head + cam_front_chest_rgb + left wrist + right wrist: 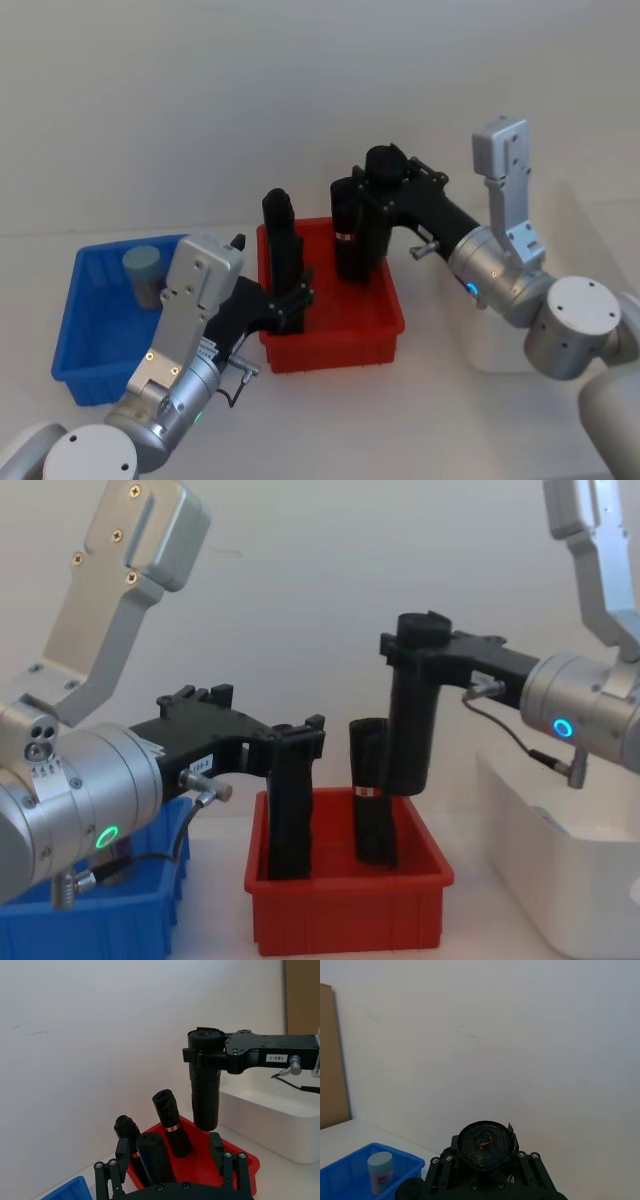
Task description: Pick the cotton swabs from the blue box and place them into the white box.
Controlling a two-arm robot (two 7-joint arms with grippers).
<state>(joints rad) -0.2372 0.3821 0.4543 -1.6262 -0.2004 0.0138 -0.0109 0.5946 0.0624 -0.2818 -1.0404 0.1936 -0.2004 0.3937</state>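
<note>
Clear cotton swabs [146,272] jar upright, lid up, in blue box [78,330].

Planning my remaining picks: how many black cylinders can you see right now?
4. One is lifted above the red bin, held by the right gripper. Two stand inside the bin. The left gripper is open around another upright in the bin. More may be hidden.

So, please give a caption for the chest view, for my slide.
Both pincers surround black cylinders at the red bin: left pincer low and open, right pincer lifting.
</note>
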